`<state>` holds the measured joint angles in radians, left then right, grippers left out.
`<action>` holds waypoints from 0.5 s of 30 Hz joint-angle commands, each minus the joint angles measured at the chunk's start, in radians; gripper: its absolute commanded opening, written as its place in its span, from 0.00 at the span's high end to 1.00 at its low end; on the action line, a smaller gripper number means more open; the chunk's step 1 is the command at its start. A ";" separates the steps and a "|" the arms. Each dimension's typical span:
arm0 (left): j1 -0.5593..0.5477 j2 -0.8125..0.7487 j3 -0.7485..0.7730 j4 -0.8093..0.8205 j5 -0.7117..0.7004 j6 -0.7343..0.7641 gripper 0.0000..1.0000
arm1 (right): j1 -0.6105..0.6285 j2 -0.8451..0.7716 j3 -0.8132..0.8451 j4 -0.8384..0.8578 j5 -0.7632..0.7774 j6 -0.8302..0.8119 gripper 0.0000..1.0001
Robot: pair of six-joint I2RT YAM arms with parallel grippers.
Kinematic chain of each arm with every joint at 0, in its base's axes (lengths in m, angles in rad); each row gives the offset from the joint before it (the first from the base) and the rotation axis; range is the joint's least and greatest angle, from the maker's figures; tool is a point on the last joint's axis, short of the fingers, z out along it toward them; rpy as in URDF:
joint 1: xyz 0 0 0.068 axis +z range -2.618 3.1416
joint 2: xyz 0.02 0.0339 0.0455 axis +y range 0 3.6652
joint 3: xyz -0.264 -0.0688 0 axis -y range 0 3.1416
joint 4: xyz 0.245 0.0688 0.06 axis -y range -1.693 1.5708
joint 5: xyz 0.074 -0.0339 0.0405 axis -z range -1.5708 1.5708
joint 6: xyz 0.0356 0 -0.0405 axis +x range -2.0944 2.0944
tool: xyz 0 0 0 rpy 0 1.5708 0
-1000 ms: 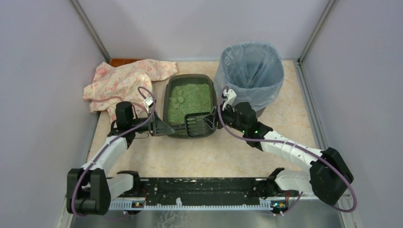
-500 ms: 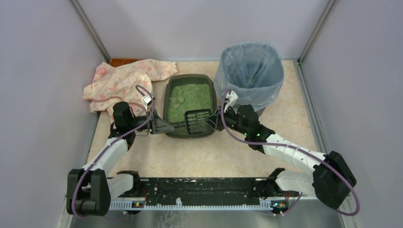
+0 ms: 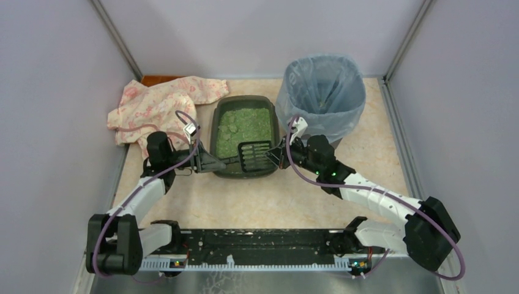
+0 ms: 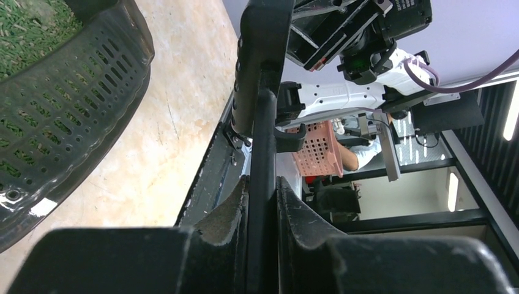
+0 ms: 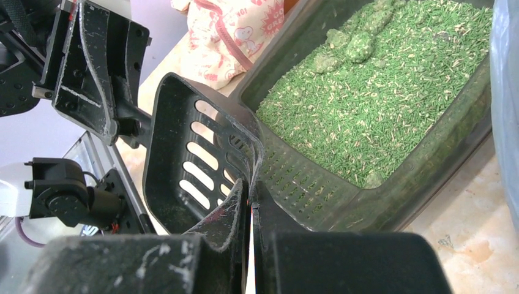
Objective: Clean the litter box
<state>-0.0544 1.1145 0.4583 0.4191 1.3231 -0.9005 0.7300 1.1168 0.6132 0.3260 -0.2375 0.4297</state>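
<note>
The litter box (image 3: 219,122), a dark grey-green tray, holds green litter with a few clumps (image 5: 355,43). A black slotted scoop (image 3: 254,156) hangs over the box's near end. My left gripper (image 3: 211,163) is shut on the scoop's handle (image 4: 263,122), which runs roughly level between its fingers (image 4: 229,211). My right gripper (image 3: 276,158) comes in from the right. It is shut on the right rim of the scoop's head (image 5: 190,159), its fingers (image 5: 232,214) pressed together on the thin edge. The scoop's head looks empty.
A round bin lined with a blue-grey bag (image 3: 321,92) stands just right of the box, behind my right wrist. A pink patterned cloth (image 3: 159,104) lies at the back left. Grey walls close in both sides.
My right gripper's jaws have gone from open to shut on the scoop's rim. The scoop has barely moved, over the box's near end. The left grip is unchanged.
</note>
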 commanded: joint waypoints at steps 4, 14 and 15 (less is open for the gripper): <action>0.002 -0.015 -0.005 0.069 -0.101 -0.038 0.68 | 0.006 -0.068 0.002 -0.013 -0.035 -0.061 1.00; 0.004 -0.079 -0.129 0.287 -0.221 -0.214 0.54 | 0.006 -0.075 -0.007 0.003 -0.026 -0.054 1.00; 0.004 -0.087 -0.137 0.301 -0.228 -0.225 0.54 | 0.006 -0.072 -0.006 0.006 -0.026 -0.053 1.00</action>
<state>-0.0547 1.0645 0.3492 0.5972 1.1606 -1.0542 0.7307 1.0668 0.6025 0.2970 -0.2466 0.3958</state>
